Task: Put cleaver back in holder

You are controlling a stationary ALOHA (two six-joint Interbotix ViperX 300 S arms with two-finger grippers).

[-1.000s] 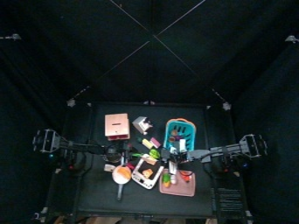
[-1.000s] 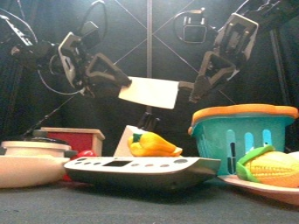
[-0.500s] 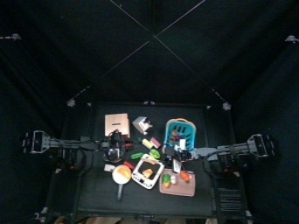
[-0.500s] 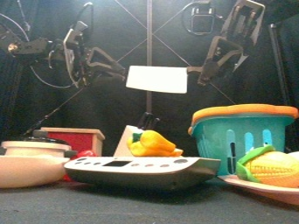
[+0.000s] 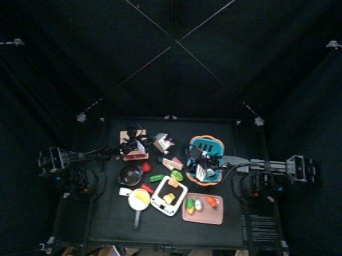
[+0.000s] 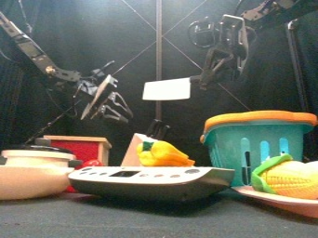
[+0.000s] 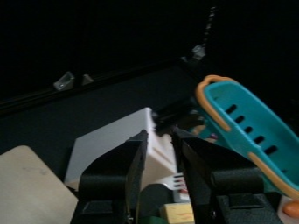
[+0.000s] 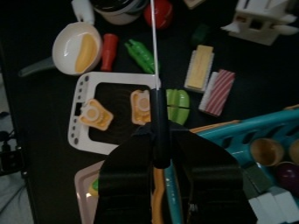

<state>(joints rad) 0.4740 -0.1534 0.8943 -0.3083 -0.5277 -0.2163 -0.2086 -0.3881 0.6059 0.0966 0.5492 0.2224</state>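
right jaws (image 6: 199,82) are now carrying the cleaver (image 6: 166,89) alone, clamped on its handle; left jaws (image 6: 106,98), spread apart, are moving away; holder (image 6: 77,149) is waiting below.

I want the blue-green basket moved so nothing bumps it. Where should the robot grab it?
Probably by its orange rim, coming straight down from above. The teal basket stands upright with its top open, so one jaw can slip inside the wall and one outside.
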